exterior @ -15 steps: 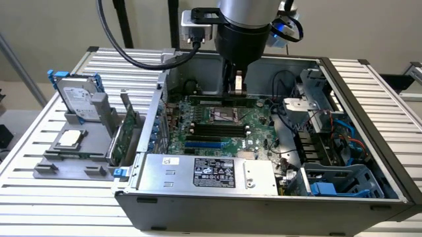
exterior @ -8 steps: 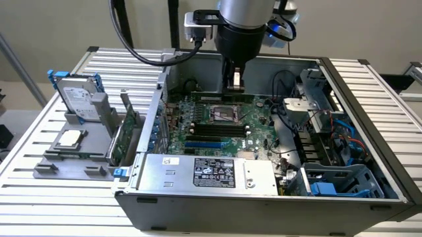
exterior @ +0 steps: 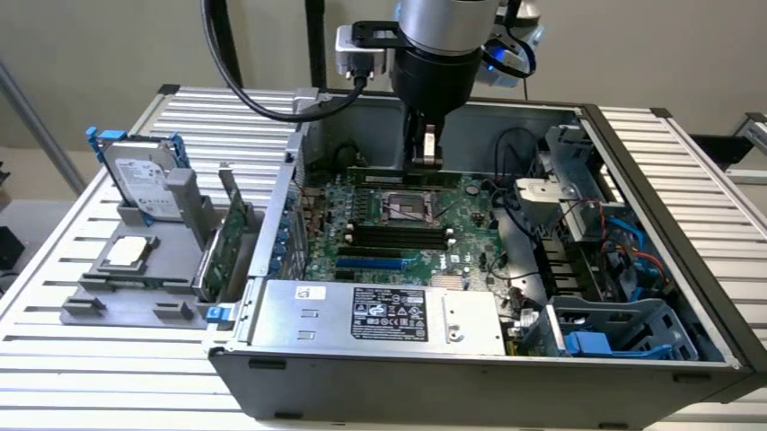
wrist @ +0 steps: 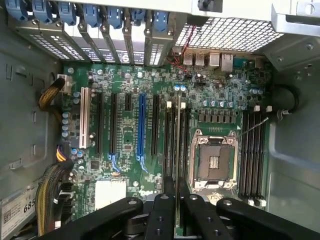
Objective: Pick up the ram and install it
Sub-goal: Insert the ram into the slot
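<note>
slatted table (exterior: 84,400) below; claw (wrist: 176,187) nearly closed, pinching the ram (wrist: 178,132); slight misalignment could jam it against slot edges.

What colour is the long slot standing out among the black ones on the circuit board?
Blue; clearest in the wrist view.

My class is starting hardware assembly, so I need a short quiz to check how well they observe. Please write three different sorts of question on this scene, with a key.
1. True or false: the gripper has the ram between its fingers.

2. Multiple choice: in the exterior view, where does the hard drive stand relative to the computer case?
A) Inside it
B) To its left
C) To its right

3. Fill in the blank: the tabs at the top of the hard drive are coloured ____.

Key: 1 true; 2 B; 3 blue.
</note>
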Robot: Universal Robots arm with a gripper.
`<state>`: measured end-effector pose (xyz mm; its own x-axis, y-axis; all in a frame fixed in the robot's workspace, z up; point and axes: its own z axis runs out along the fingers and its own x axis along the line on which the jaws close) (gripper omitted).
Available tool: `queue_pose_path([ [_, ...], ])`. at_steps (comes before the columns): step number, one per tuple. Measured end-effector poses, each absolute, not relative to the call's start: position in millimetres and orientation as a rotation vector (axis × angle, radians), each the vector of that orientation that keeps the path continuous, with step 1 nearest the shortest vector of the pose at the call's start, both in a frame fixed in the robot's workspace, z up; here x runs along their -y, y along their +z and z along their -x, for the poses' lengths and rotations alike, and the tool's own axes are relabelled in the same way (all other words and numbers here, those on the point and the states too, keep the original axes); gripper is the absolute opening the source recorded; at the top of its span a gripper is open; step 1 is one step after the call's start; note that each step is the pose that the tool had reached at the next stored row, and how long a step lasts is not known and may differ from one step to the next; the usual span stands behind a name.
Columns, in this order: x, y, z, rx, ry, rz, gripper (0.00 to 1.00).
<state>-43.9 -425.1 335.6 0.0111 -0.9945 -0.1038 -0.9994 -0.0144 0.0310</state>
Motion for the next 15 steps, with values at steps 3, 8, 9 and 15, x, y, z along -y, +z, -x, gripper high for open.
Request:
queue_pose_path([
  [3, 425.1, 335.6, 43.9, -2.169, 0.148, 2.197, 0.00],
  [8, 425.1, 335.6, 43.9, -2.169, 0.148, 2.197, 0.00],
  [9, 425.1, 335.6, 43.9, -2.169, 0.148, 2.197, 0.00],
  [15, 425.1, 333.4, 43.9, -2.169, 0.148, 2.197, 0.00],
])
